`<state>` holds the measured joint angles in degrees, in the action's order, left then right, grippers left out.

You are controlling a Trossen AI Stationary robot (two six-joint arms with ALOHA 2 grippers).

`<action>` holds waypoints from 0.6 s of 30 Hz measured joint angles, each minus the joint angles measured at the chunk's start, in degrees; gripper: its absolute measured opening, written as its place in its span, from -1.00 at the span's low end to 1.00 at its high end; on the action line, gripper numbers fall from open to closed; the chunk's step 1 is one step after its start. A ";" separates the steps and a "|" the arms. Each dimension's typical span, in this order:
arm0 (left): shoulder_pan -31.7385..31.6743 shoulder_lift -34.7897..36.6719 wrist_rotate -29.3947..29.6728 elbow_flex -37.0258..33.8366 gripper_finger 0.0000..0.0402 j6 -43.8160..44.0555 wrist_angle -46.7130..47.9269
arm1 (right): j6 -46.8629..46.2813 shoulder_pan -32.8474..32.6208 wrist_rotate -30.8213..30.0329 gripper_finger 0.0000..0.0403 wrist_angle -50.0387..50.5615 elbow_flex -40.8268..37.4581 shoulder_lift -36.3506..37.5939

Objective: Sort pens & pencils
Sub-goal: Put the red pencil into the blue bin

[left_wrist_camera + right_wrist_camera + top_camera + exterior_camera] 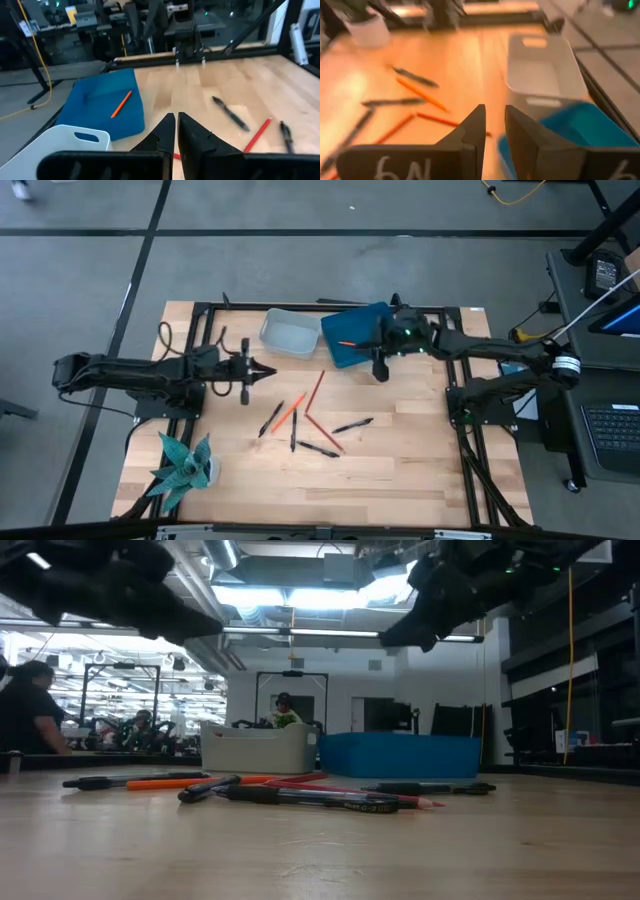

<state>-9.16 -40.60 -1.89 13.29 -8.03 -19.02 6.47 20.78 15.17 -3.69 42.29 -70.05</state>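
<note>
Several black pens (353, 425) and red-orange pencils (314, 390) lie scattered flat on the middle of the wooden table. One orange pencil (121, 103) lies inside the blue bin (355, 335) at the far side. The white bin (290, 333) stands left of the blue one. My left gripper (262, 370) hovers shut at the table's left, pointing toward the pile, and touches nothing. My right gripper (380, 372) hangs above the blue bin's near edge. Its fingers (475, 130) stand a little apart with nothing between them.
A teal paper plant in a white pot (185, 465) stands at the near left corner. A black metal frame (205, 315) runs round the table's edges. Bare wood lies near the front edge. A person (30, 705) shows in the room beyond.
</note>
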 joint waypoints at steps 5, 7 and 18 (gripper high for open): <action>1.71 5.50 0.17 -3.08 -0.93 0.46 0.34 | -1.76 -5.88 -0.05 -0.63 -9.21 -4.30 0.01; 2.20 6.67 1.82 -3.92 -0.93 0.47 0.61 | -1.67 -8.26 -0.05 -0.63 -9.44 -4.38 -0.73; 3.98 7.72 3.33 -4.77 -0.93 2.80 2.96 | -2.12 -17.07 -6.06 -0.63 -22.03 -4.30 -9.77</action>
<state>-5.18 -32.88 1.43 8.51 -5.23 -16.06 4.36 3.71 9.10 -25.72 37.99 -79.82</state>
